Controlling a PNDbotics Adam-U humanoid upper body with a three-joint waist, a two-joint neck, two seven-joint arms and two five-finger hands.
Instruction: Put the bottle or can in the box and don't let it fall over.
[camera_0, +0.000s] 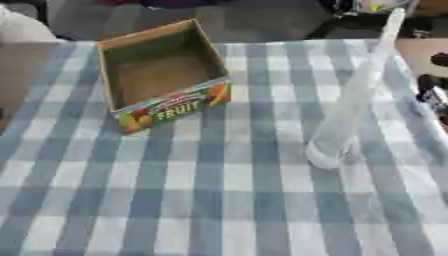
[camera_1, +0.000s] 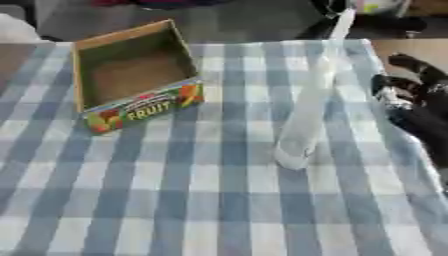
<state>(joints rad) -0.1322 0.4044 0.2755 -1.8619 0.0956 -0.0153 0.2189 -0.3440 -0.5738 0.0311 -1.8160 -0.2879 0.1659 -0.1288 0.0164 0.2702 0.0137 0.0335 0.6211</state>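
Nearest us, the blue-and-white checked cloth (camera_0: 175, 200) covers the desk; a tall clear plastic bottle (camera_0: 350, 110) stands at frame centre-right, apart from the open cardboard fruit box (camera_0: 162, 75) upper left. We judge the reach pending: the right robot hand (camera_1: 411, 95), its fingers open, must grasp the bottle upright.

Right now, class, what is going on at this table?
A clear bottle stands on the checked tablecloth, to the right of an open cardboard box with FRUIT printed on its front. The box looks empty, so the bottle has not yet gone in. The robot's right hand shows at the right edge, beside the bottle and apart from it, holding nothing. Its fingers are open. The left hand is not in view.
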